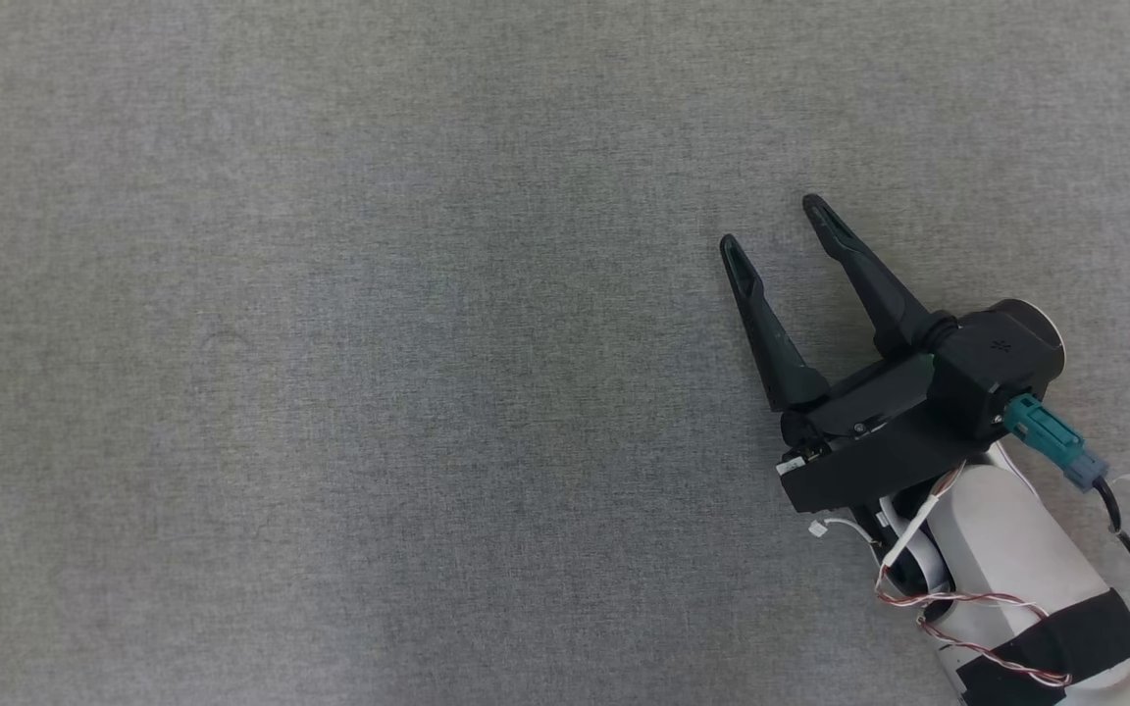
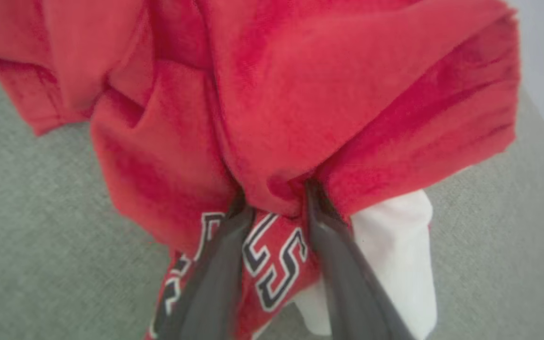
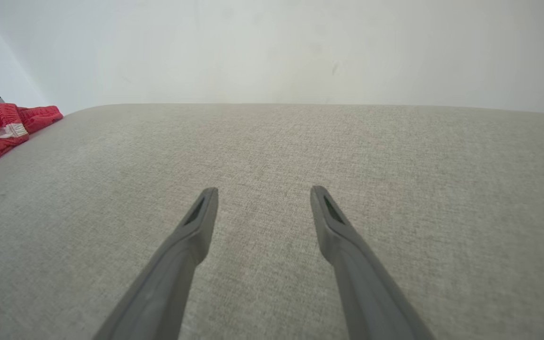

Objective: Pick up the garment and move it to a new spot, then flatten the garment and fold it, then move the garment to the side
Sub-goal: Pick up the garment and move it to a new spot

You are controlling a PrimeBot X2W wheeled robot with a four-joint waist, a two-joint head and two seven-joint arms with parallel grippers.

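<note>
The garment (image 2: pixel 300 85) is red, with a white panel and black-and-white lettering, and lies crumpled on the grey cloth surface. My left gripper (image 2: pixel 276 193) is pushed into it. A bunched fold sits between the two dark fingers, which still stand apart, and the fabric hides their tips. In the right wrist view the garment (image 3: pixel 3 127) is a small red heap at the far left edge of the surface. My right gripper (image 1: pixel 773 224) hovers open over bare cloth at the right of the head view, far from the garment, and its fingers hold nothing (image 3: pixel 265 190).
The grey cloth surface (image 1: pixel 379 373) spreads wide around the right gripper. In the right wrist view its far edge (image 3: pixel 300 105) meets a pale wall (image 3: pixel 272 47).
</note>
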